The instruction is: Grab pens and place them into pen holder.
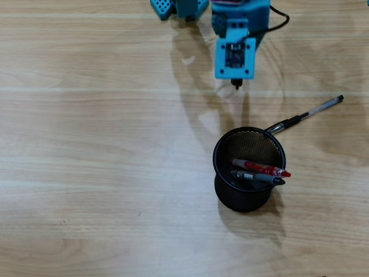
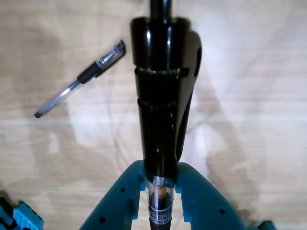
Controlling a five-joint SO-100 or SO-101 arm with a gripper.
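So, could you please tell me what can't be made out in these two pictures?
- Black pen: its top runs off the wrist view's upper edge; its blur makes the white print hard to read.
- Gripper: in the overhead view the blue wrist block covers it.
- Clear stick pen: the pen holder rim hides its lower end from above.
- Red pen and grey pen: their lower ends vanish inside the holder.
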